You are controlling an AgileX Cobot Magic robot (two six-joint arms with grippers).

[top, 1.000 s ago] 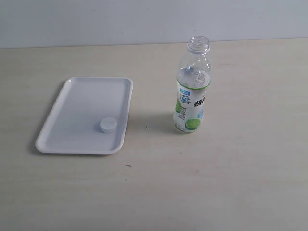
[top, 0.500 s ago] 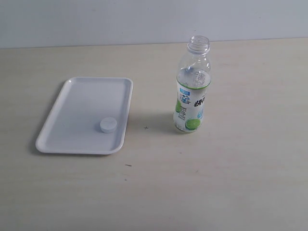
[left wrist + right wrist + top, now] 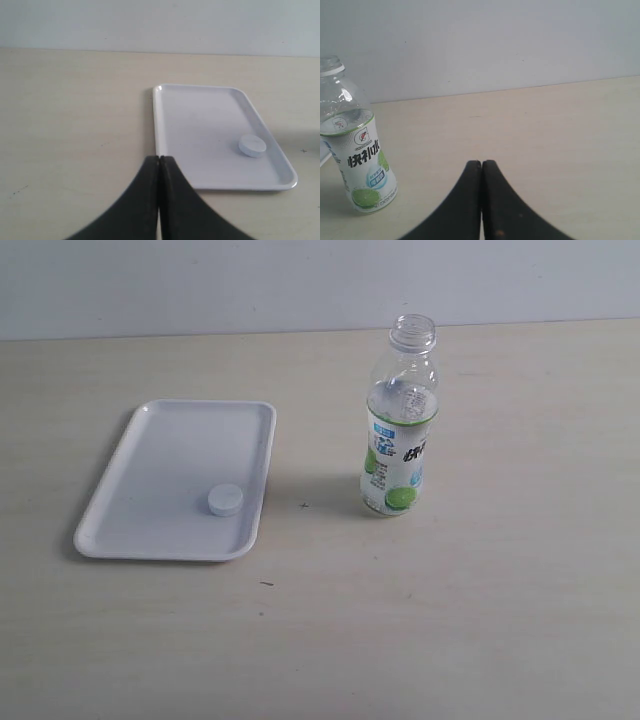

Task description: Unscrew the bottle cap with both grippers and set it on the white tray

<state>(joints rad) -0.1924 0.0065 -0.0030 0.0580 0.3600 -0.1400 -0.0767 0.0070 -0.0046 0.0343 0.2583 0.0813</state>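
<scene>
The white bottle cap (image 3: 225, 499) lies flat inside the white tray (image 3: 160, 470), near its right rim; the left wrist view shows the cap (image 3: 252, 145) and tray (image 3: 200, 130) too. The bottle (image 3: 400, 425) stands upright with an uncapped neck to the right of the tray, and it also shows in the right wrist view (image 3: 357, 160). My left gripper (image 3: 159, 159) is shut and holds nothing, back from the tray's near corner. My right gripper (image 3: 481, 163) is shut and holds nothing, off to the side of the bottle. Neither arm appears in the exterior view.
The pale wooden table (image 3: 450, 620) runs back to a plain light wall (image 3: 200, 280). A small dark speck (image 3: 304, 505) marks the tabletop between tray and bottle.
</scene>
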